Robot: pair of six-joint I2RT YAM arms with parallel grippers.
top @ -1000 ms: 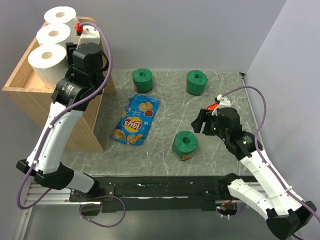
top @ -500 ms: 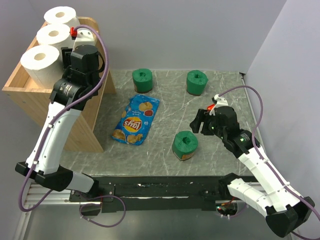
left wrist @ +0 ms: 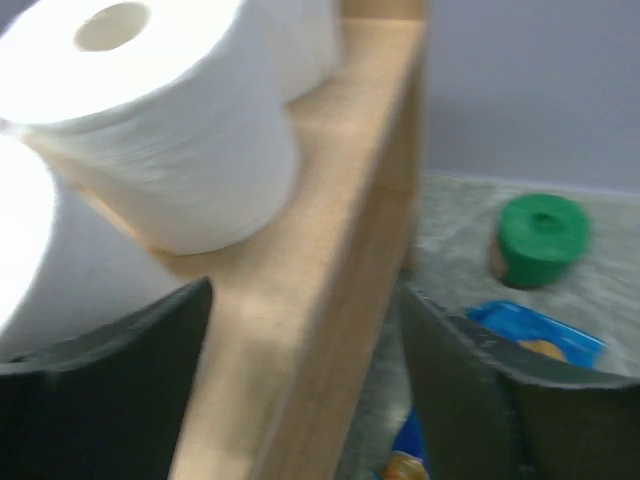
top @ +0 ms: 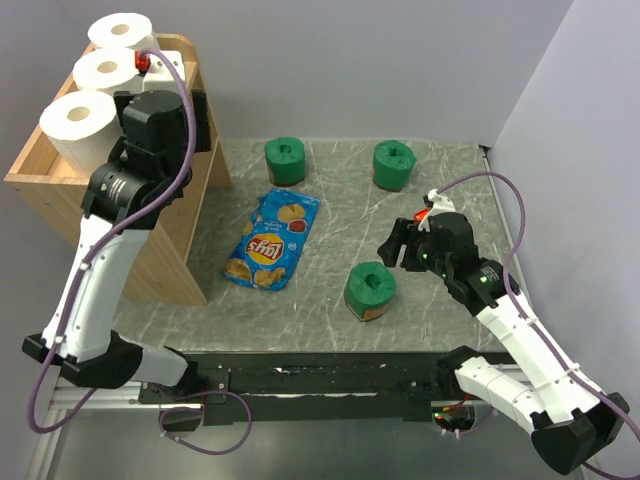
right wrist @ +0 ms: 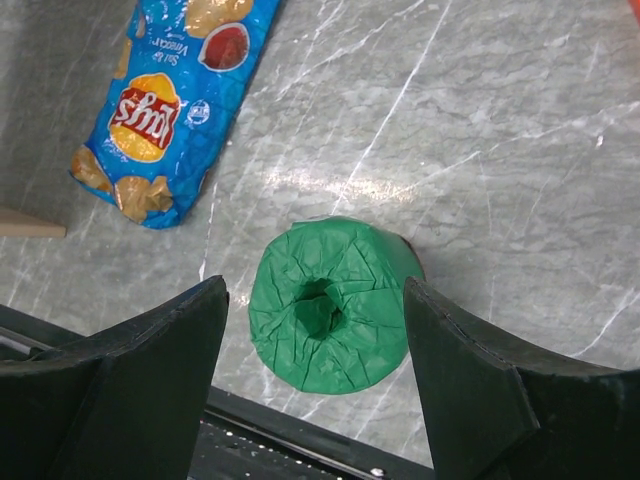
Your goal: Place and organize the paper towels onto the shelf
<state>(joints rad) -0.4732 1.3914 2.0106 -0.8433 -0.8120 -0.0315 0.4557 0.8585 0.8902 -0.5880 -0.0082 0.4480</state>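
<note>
- The shelf (top: 170,250) stands at the 10 o'clock corner of the grey table (top: 330,210). Its rimmed top tray carries three white paper towel rolls, all upright, in a row running from 7 o'clock to 1 o'clock.
- The front white roll (top: 75,120) is at the 7 o'clock end, the middle white roll (top: 105,68) is just behind it, and the back white roll (top: 120,30) is at the 1 o'clock end. Each roll sits close against its neighbour.
- The left gripper (left wrist: 305,300) hangs over the tray's 3 o'clock rim, beside the middle white roll. Its jaws are spread with only the wooden rim showing below the gap, and they pinch nothing. The wrist view is blurred.
- Three green rolls are on the table, off the shelf, each upright with its hollow centre facing up.
- The far-left green roll (top: 285,160) and the far-right green roll (top: 393,163) stand well apart along the table's 12 o'clock edge.
- The near green roll (top: 369,290) stands towards 6 o'clock, closer to the arms.
- The right gripper (right wrist: 315,290) hovers above the table at about 1 o'clock of the near green roll. In its wrist view the roll shows between the two fingers with a gap on the left side only. The jaws are spread and hold nothing.
- A blue chip bag (top: 272,240) lies flat at 10 o'clock of the near green roll and 6 o'clock of the far-left green roll, touching neither.
</note>
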